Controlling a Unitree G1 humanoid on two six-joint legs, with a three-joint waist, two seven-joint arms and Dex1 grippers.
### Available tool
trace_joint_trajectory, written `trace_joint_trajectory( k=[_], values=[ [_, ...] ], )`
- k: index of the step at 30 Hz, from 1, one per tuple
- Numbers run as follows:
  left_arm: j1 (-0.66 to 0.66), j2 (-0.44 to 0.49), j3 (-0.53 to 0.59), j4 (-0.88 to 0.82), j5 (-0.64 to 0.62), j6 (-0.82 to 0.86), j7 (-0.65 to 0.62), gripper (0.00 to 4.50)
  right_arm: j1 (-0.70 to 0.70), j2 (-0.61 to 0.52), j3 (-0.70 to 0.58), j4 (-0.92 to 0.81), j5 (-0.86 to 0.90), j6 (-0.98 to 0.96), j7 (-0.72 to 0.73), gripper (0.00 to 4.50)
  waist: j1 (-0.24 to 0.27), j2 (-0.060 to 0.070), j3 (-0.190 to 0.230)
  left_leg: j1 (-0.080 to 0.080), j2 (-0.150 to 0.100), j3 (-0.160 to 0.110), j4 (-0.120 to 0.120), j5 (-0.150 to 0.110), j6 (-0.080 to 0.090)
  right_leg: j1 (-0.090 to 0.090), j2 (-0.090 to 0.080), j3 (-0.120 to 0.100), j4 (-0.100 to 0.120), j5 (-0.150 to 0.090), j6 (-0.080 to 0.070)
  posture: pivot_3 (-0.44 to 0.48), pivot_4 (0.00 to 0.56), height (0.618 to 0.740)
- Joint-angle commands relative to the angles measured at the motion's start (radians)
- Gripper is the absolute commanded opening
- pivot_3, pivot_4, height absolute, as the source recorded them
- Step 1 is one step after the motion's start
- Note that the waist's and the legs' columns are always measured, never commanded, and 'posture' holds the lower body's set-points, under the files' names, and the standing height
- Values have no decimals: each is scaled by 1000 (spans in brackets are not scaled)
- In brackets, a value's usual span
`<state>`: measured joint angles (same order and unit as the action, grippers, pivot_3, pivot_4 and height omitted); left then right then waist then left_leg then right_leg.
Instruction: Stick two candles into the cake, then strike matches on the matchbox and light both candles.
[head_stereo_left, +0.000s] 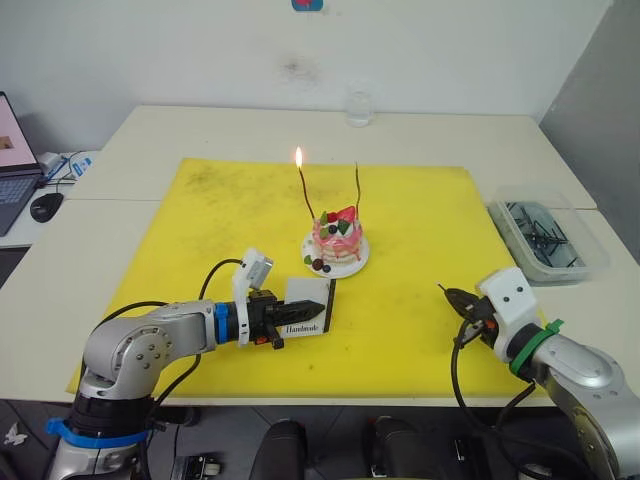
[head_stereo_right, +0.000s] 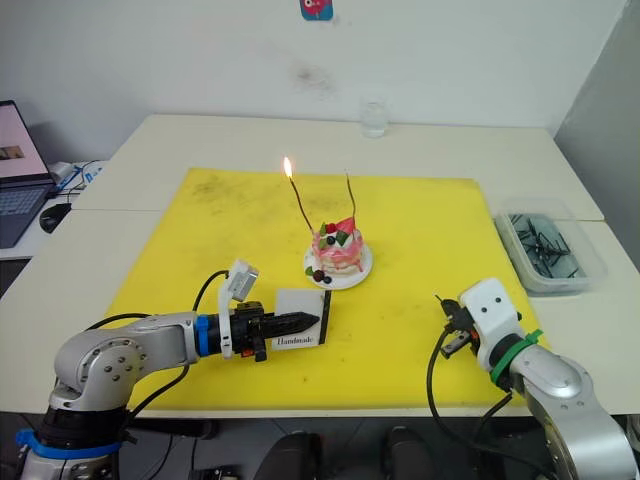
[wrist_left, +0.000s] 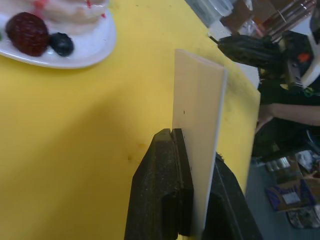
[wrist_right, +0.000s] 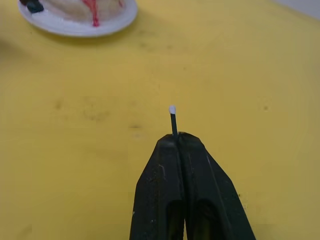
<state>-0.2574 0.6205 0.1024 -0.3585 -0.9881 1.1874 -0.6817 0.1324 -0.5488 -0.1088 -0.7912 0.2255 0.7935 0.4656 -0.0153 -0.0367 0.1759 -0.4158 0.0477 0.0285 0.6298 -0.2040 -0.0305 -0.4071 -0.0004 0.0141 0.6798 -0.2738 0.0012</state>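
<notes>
On the yellow mat (head_stereo_left: 420, 330), one candle lit, second match ready.
Left gripper (head_stereo_left: 300, 318) is clamped on the upright matchbox (head_stereo_left: 308, 306) near the cake (head_stereo_left: 337, 240); right gripper (wrist_right: 176, 136) pinches an unlit match (wrist_right: 173, 119). A hard strike could snap it, and the lit candle (head_stereo_left: 304, 192) could scorch the approaching arm.

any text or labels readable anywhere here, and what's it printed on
"Handmade": black script on the face of the white matchbox clamped in the left gripper.
Laptop screen at the table's left edge: nothing legible.
Sticker on the wall: blurred, cannot be read.
No other text shows.
</notes>
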Motion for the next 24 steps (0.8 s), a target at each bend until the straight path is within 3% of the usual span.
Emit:
trace_joint_trajectory(
  k=[1, 16, 20, 24],
  values=[
    [7, 21, 45, -57, -87, 43, -8, 0, 42, -9, -40, 23, 11, -78, 29, 21, -2, 0, 0, 0, 0, 0, 0, 0, 0, 0, 0, 0, 0, 0, 0, 0, 150, 740],
    [25, -3, 22, -96, -199, 68, 82, 0, 109, 43, -59, 238, 3, -273, 33, 21, -2, 0, 0, 0, 0, 0, 0, 0, 0, 0, 0, 1, 0, 0, 0, 0, 150, 740],
    [17, -9, 8, -88, -200, 63, 91, 0, 100, 47, -57, 257, 1, -293, 26, 944, -2, 0, 0, 0, -1, 0, 0, 0, 0, 0, 0, 1, 0, 0, 0, 0, 150, 740],
    [11, -8, 0, -85, -198, 61, 87, 0, 116, 42, -61, 249, 1, -332, 39, 2345, -2, 0, 0, 0, 0, 0, 0, 0, 0, 0, 0, 0, 0, 0, -1, 0, 150, 740]
  ],
)
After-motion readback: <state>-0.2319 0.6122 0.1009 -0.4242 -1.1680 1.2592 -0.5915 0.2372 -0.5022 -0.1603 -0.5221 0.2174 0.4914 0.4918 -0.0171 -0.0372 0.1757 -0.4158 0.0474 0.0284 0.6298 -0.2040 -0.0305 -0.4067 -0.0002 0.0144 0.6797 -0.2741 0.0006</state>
